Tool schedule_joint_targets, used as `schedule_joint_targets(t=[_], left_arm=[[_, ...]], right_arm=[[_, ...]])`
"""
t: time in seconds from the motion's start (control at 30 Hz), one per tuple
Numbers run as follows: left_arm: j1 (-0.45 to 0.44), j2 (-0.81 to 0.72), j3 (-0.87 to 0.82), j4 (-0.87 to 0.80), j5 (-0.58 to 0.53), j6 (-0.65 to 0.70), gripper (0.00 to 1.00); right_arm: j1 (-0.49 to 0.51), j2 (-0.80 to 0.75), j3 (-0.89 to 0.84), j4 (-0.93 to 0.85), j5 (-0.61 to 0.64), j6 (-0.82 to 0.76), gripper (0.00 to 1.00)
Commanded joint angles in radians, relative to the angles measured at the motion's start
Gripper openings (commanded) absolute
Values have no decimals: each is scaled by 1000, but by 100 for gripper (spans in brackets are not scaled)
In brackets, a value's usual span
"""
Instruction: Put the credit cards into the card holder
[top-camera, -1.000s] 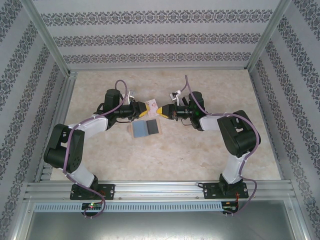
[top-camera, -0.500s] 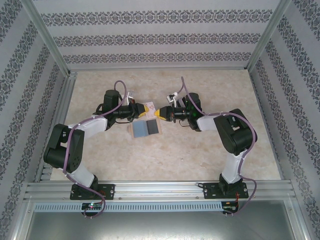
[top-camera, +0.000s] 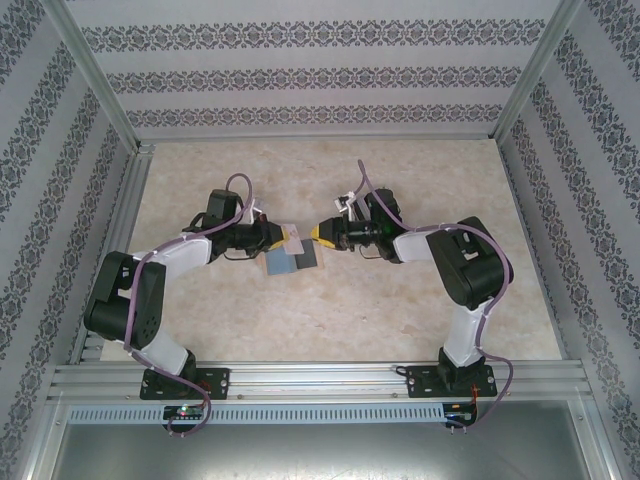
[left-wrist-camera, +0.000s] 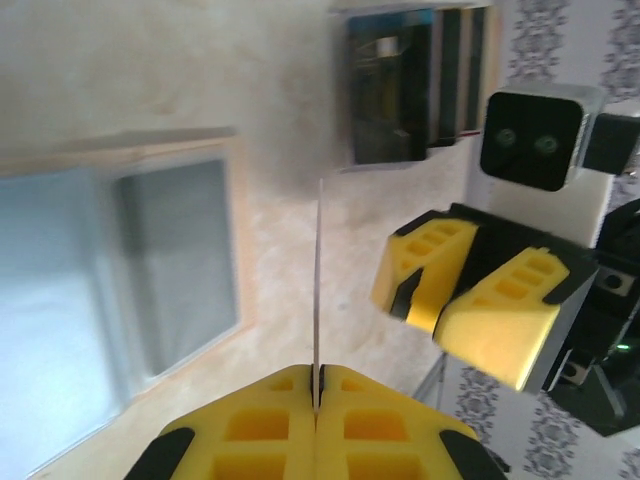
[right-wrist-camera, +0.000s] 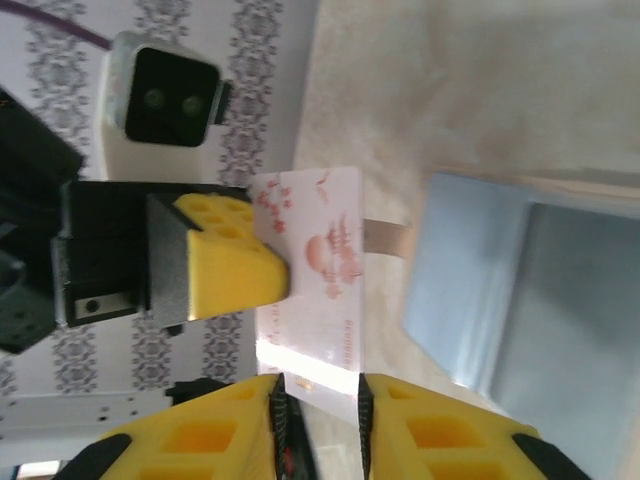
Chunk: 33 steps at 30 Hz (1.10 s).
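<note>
Now the handover looks done. The left tool (left-wrist-camera: 316, 392) is pressed tight together, pinching the credit card (right-wrist-camera: 330, 260) by one edge, so in its own wrist view the card juts from the fingertips thin as a blade. Opposite it, the right tool (right-wrist-camera: 320, 385) has just let go: clamped a moment ago, its jaws now stand parted, with the card's far end just beyond their tips. Both tools have also drifted toward the near side of the table (top-camera: 400, 300) since a second back. The card hangs in the air partly over the card holder (left-wrist-camera: 150, 290), which lies flat below. One arm alone owns the card now, so I reckon lining it up with a pocket comes next.
</note>
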Motion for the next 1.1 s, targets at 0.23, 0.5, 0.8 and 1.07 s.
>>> schedule_joint_targets(t=[0.23, 0.5, 0.8, 1.07], left_arm=[[9, 85, -14, -62, -14, 120, 0], [8, 128, 6, -78, -38, 163, 0], [7, 157, 28, -78, -38, 174, 0], [2, 160, 41, -64, -41, 182, 0]], right_arm=[[24, 52, 59, -333, 140, -261, 20], [61, 84, 117, -459, 201, -342, 17], [79, 98, 157, -572, 268, -413, 17], [83, 115, 175, -606, 277, -430, 17]])
